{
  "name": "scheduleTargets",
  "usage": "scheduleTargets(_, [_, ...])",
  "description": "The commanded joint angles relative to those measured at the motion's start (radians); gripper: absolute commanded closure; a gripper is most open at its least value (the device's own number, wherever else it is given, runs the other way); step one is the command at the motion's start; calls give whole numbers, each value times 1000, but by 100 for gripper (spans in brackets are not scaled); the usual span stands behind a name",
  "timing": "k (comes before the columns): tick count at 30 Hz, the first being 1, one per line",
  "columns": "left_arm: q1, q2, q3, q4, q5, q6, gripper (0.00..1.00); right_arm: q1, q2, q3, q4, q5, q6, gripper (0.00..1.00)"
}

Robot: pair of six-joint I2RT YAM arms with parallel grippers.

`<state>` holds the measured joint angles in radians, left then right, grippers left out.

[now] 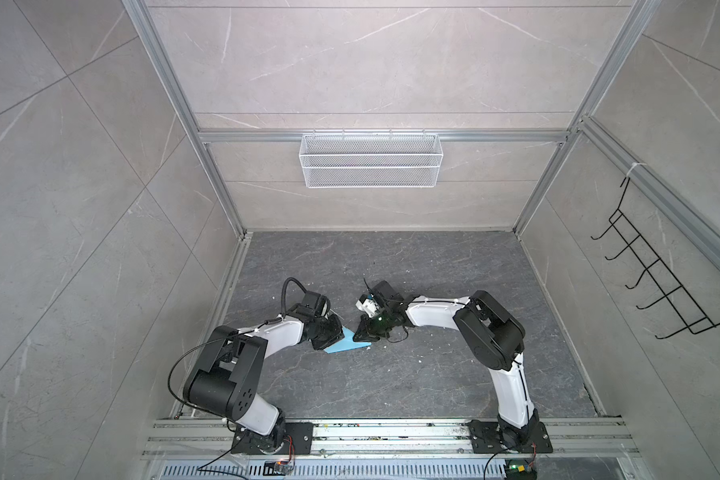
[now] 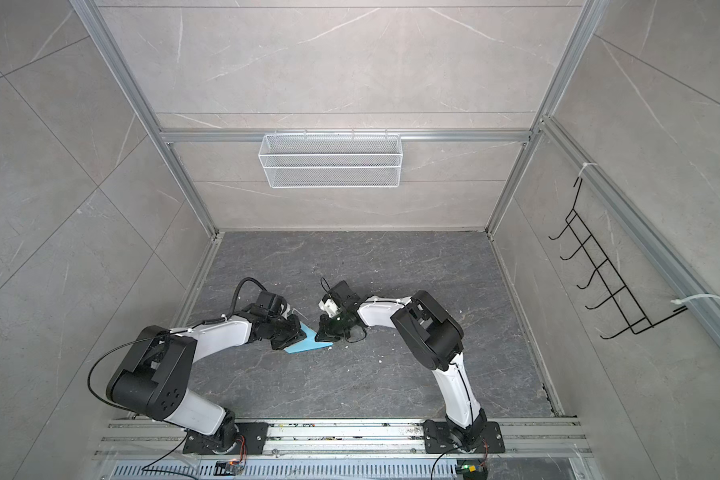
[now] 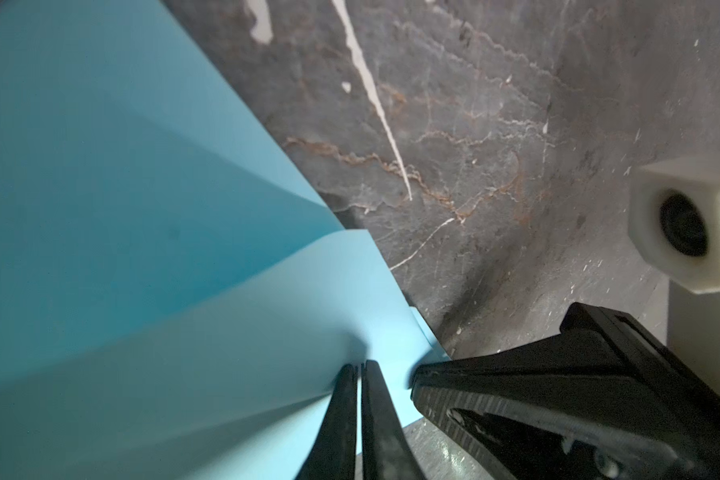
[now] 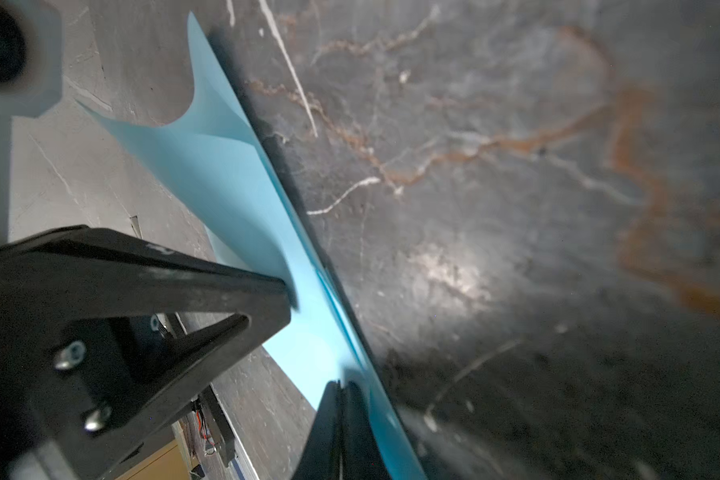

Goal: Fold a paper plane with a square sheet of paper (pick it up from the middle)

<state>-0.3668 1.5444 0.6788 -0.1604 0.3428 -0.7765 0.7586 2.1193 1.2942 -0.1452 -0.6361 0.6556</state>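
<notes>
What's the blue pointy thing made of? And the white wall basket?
The light-blue folded sheet looks like thin matte paper: it curls and keeps sharp creases. The white mesh basket is probably painted metal wire: you see through its fine grid.

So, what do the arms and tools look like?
The left arm and right arm have white links and bulky black joints; a black cable loops off the left one. The left tool and right tool are black, with slim tapered fingers.
</notes>
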Motion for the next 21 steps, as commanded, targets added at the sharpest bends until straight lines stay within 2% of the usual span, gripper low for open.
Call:
scheduleTargets(1, [1, -10, 18, -65, -80, -2, 90, -7, 62, -21, -127, 81, -1, 91])
scheduleTargets(12, [27, -4, 28, -149, -143, 32, 90, -7, 65, -24, -137, 88, -11, 92])
scheduleTargets(21, [126, 8, 4, -143, -77, 63, 90, -7, 64, -24, -139, 90, -14, 91])
